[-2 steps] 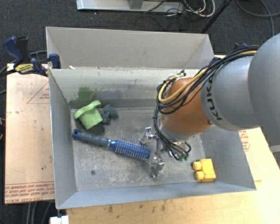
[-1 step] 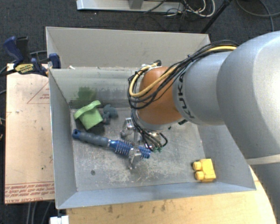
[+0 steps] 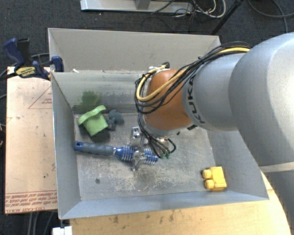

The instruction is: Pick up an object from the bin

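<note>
You can read black KUKA lettering on the smooth grey arm [image 3: 245, 92], just above the rounded orange cover [image 3: 164, 106] with its looped yellow and black cables [image 3: 152, 89]. The gripper [image 3: 138, 153] is low in the bin [image 3: 63, 131], right at the bristled head of a blue brush [image 3: 95, 149]. From this angle you cannot tell how far the jaws are open, or whether they hold the brush.

The brush's handle runs from the jaws toward the view's left wall. Further left and toward the far wall lies a soft-looking green piece [image 3: 93, 121], touching a dark grey lump [image 3: 113, 117]. A blocky yellow plastic brick [image 3: 214, 178] sits well apart on the other side, near the front wall. Between it and the jaws you have bare, scuffed metal floor.
</note>
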`<state>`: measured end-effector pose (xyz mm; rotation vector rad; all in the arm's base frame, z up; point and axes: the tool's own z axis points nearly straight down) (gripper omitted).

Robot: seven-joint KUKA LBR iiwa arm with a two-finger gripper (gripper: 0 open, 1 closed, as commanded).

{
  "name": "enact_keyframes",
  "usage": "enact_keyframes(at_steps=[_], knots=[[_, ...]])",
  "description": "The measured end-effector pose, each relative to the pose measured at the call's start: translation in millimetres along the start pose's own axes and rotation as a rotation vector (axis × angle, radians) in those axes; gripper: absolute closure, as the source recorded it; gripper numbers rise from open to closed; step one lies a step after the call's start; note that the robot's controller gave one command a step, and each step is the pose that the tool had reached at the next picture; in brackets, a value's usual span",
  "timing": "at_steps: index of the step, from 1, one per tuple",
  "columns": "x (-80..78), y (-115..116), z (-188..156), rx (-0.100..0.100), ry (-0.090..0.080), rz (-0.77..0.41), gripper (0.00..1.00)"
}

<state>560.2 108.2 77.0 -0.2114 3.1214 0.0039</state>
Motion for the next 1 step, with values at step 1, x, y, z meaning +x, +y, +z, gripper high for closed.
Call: enact_keyframes(at_steps=[1], knots=[[-1.9, -15.4, -167.3, 0.001, 0.004, -0.079, 1.0]])
